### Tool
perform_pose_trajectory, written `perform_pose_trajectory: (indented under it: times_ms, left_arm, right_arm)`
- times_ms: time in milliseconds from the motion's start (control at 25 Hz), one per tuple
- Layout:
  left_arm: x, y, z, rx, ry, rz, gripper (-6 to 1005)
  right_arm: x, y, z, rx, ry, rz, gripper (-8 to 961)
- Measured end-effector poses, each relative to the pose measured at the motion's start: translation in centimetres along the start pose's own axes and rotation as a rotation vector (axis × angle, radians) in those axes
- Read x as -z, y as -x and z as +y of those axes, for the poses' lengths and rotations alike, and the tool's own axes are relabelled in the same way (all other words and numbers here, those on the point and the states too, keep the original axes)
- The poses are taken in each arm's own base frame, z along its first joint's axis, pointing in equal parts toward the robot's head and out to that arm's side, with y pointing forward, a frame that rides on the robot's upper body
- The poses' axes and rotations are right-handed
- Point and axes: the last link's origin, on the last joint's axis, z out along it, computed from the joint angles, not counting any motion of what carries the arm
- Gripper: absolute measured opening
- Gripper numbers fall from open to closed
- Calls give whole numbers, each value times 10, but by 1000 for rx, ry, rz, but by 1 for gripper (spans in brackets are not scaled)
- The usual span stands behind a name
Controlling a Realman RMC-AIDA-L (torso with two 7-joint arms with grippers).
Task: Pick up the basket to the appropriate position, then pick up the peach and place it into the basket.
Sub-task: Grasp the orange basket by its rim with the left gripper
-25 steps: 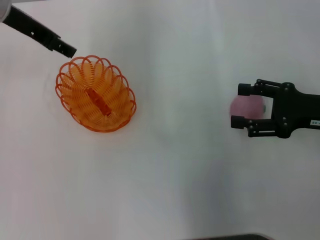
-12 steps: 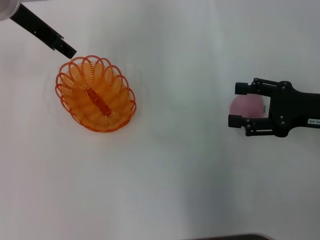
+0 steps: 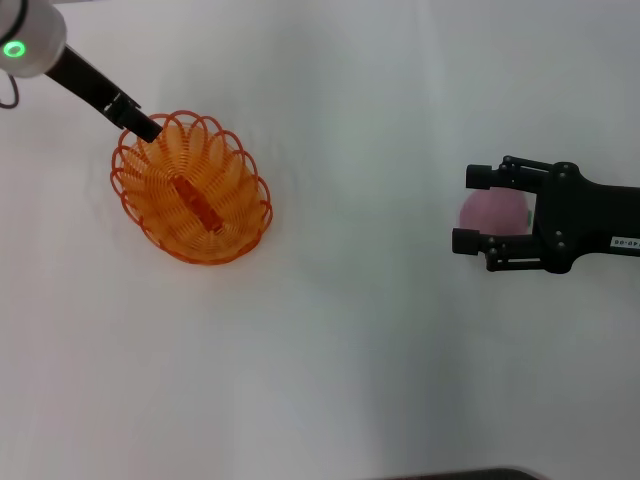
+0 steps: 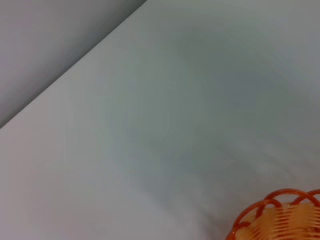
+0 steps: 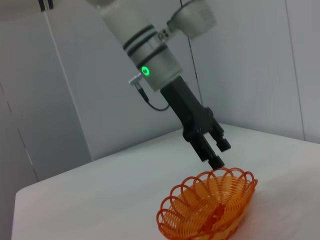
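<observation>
My right gripper (image 3: pixel 472 208) has its fingers spread wide, one on either side of the round pink fuzzy peach (image 3: pixel 492 211), which sits on the white table (image 3: pixel 350 330) over on my right. Nothing is pinched yet; there is a gap between each black finger and the fruit, so I judge this as the bracketing pose just before a close. I hold there, I think, because the fruit has nowhere to go until the basket is settled.

Farther off, on my left side, the oval orange basket of looped wire (image 3: pixel 192 188) rests on the table, well apart from the peach. My left gripper (image 5: pixel 216 150) hangs tip-down right at the basket's far scalloped rim, which suits a grasp on a single wire loop. Its dark fingers are spread apart with a wide gap between them, and they do not pinch the rim yet. My left wrist camera shows only a bit of that rim at its edge.

Counted: one basket, one peach, two grippers. The basket is empty of fruit.
</observation>
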Motion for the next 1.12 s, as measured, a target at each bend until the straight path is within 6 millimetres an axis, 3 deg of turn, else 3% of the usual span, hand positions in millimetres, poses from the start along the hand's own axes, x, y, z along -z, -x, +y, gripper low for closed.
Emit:
perform_pose_trajectory:
  times_ms: [360, 960, 1120]
  left_arm:
    - [-27, 7, 7, -16, -17, -12, 716]
    - [-31, 6, 14, -29, -6, -15, 662]
    - [-31, 2, 16, -16, -6, 2, 555]
  right_arm:
    - [-3, -2, 0, -7, 4, 8, 914]
    - [-6, -2, -2, -2, 2, 19, 915]
    - [-7, -3, -2, -6, 2, 19, 915]
